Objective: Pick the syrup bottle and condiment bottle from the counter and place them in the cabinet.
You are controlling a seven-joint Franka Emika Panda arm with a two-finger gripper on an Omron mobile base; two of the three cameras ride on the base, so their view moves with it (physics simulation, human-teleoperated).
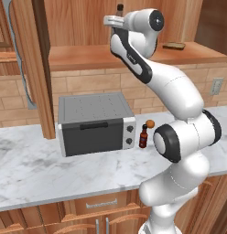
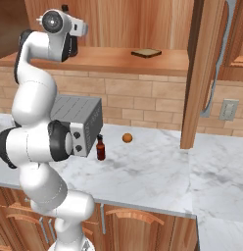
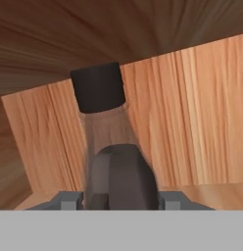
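Observation:
My gripper is up inside the cabinet, shut on the syrup bottle. The hand view looks along the bottle's brown neck to its dark cap, with the dark syrup below it. From the base, just the bottle's dark top pokes above the hand. Whether its base rests on the shelf is hidden. The condiment bottle, small and dark red with a black cap, stands on the counter beside the toaster oven's right end.
A grey toaster oven sits on the counter under the shelf. A small orange ball lies just behind the condiment bottle. A flat brown item lies on the shelf's right part. The open cabinet door hangs down at the left.

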